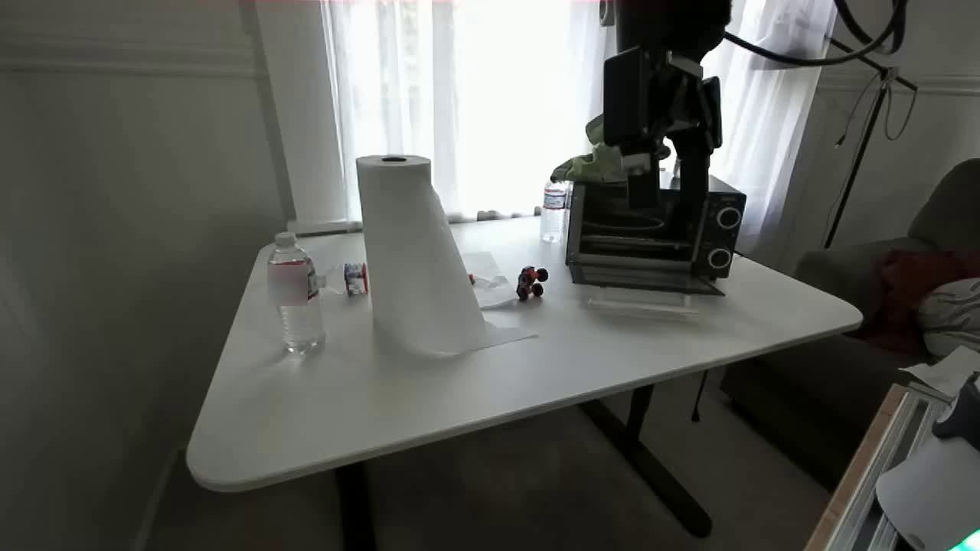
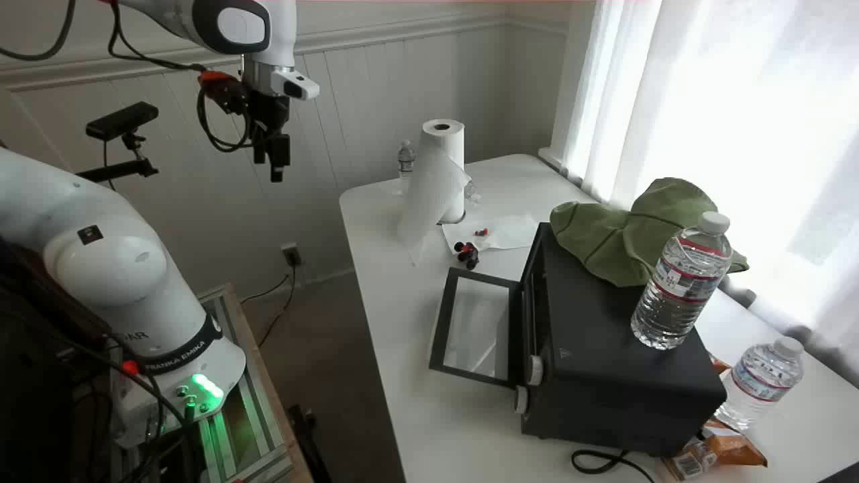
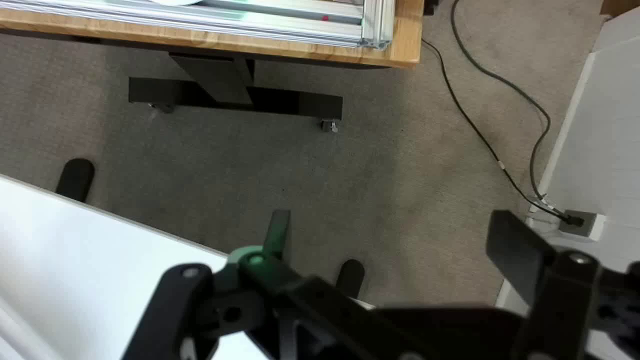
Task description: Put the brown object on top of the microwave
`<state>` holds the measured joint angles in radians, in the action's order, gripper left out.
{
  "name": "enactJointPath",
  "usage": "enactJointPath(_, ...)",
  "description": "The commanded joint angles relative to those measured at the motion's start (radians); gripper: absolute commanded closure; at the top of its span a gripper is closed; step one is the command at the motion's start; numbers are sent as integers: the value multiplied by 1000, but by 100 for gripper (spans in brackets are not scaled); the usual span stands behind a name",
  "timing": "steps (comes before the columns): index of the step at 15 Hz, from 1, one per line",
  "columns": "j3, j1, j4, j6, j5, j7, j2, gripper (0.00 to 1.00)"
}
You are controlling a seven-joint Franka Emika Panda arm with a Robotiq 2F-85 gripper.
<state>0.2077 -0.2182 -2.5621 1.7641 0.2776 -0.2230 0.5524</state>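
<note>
Lump [image 2: 466, 255]: is lying on the bench [image 2: 443, 429] at ten o'clock from the oven [image 2: 597, 342] in an exterior view, twelve being that view's upper edge; showing dark red, it is probably what the task is meaning.
Sheet [image 2: 513, 235]: is spreading at two o'clock from the lump, bearing a red bit [image 2: 481, 232] and perhaps marking a spot for small things; whether it is touching the lump is proving hard to tell.
Roll [image 2: 455, 168]: is standing on end near twelve o'clock from the lump, probably for easy tearing, loose paper trailing toward seven.
Door [image 2: 473, 329]: is hanging lowered at the oven's nine o'clock, suiting loading, though the task is asking only for the top.
Cloth [image 2: 637, 228]: is draping over the oven's top toward one o'clock.
Bottle [image 2: 683, 282]: is standing beside it toward two; both are crowding that side, so the lump is probably needing a spot nearer the door.
End effector [image 3: 389, 227]: is hanging at ten o'clock from the lump, well apart, over floor [image 3: 320, 170] off the bench; its fingers [image 3: 517, 255] are standing far apart, gripping nothing, probably for a pick not yet begun.
</note>
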Motion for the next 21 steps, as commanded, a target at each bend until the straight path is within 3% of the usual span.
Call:
enactJointPath(1, 7, 9, 2, -4, 3, 3, 1, 0)
enactJointPath(13, 7, 9, 2, -4, 3, 3, 1, 0)
enactJointPath(21, -138, 158, 143, -3, -23, 50, -123, 0)
